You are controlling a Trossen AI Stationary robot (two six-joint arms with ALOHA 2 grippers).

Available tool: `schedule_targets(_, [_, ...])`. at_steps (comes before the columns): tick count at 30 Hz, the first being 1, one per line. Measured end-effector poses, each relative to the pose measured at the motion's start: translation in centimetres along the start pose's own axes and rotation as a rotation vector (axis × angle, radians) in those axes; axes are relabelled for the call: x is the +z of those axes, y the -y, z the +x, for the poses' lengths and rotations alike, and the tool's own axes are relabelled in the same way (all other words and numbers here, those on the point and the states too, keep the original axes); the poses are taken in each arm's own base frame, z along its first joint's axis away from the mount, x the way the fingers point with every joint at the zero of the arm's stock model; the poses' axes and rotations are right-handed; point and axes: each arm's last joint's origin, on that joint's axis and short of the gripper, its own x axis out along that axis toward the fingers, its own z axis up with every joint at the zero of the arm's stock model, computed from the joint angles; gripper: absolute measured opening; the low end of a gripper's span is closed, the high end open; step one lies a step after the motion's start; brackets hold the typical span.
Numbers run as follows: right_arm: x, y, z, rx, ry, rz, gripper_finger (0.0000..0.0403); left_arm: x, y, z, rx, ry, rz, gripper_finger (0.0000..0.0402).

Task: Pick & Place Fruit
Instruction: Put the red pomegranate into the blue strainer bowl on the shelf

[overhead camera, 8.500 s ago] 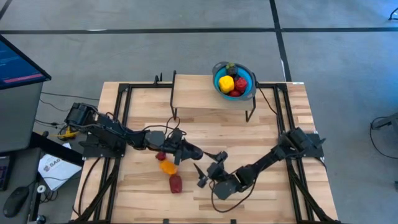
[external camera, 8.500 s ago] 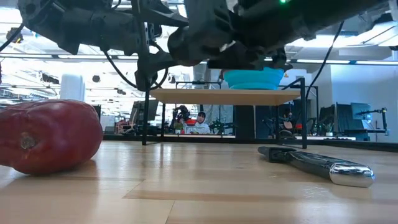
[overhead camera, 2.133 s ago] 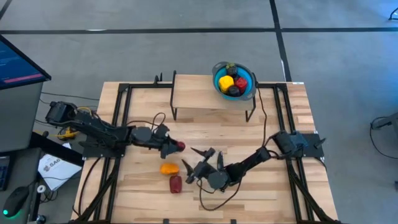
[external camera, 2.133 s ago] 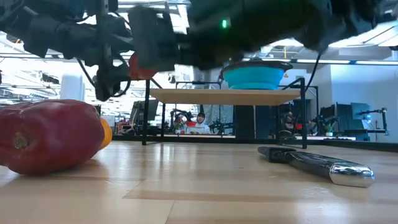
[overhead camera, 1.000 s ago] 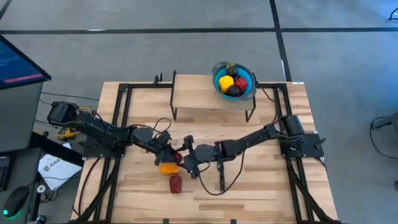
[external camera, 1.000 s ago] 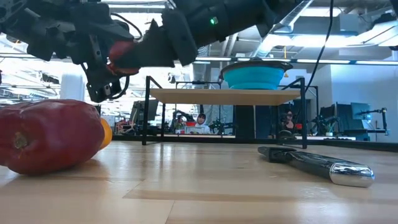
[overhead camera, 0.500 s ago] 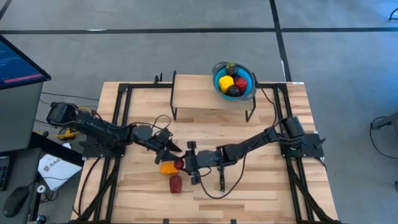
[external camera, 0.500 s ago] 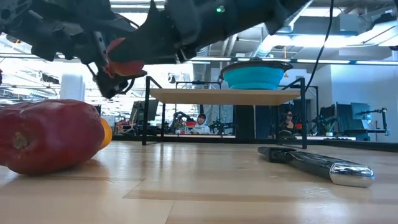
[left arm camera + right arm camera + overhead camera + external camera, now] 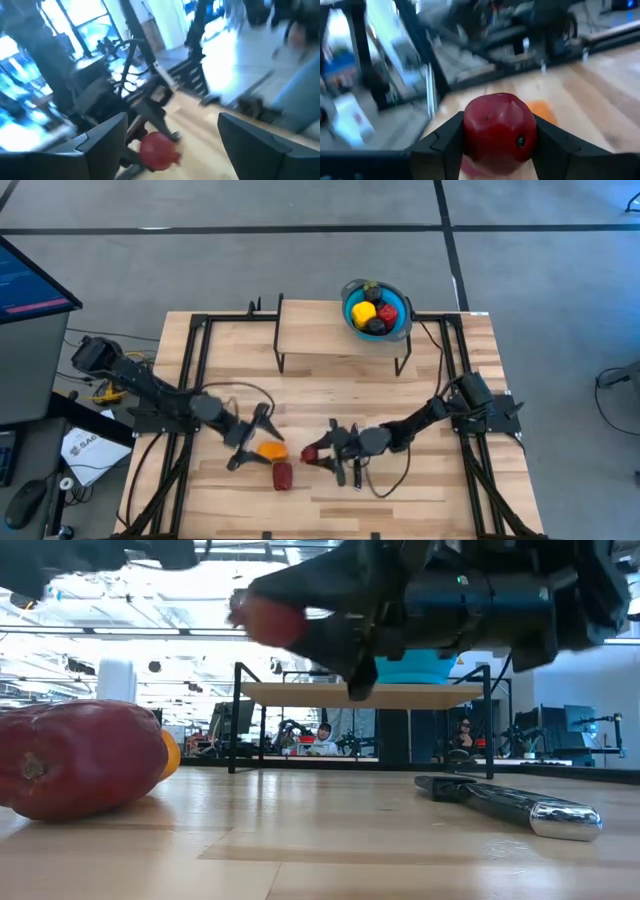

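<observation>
We see bright, even light from above. Both wrist views are smeared with blur. In the low view, the near red fruit (image 9: 75,760) looks soft.

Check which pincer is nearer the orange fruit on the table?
Left. The left pincer hangs open right beside the orange fruit. The right pincer, shut on a round red fruit, is farther off on its other side.

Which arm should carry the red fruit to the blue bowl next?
The right. Its gripper is shut on the red fruit, lifted off the table, while the left gripper is open and empty by the orange fruit.
</observation>
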Motion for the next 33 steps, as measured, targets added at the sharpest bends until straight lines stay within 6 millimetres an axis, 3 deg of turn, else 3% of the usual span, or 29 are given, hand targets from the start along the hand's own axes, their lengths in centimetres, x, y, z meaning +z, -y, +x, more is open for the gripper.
schedule_targets(5, [1.3,1.5,-1.4,0.036,0.176,0.071,0.0196,1.0,1.7,1.4,0.091,-0.067,0.229,0.0299])
schedule_targets(14, [3.2,3.1,-0.5,0.21,0.192,0.128,0.0183,0.5,2.2,5.4,0.129,-0.203,0.524,0.0299])
schedule_targets(20, [3.6,2.7,-0.1,0.274,0.183,0.129,0.0194,0.3,1.7,7.0,0.168,-0.227,0.54,0.0299])
schedule_targets(33, [4.1,2.0,0.3,0.364,0.171,0.127,0.0188,0.5,1.2,7.1,0.278,-0.261,0.572,0.0298])
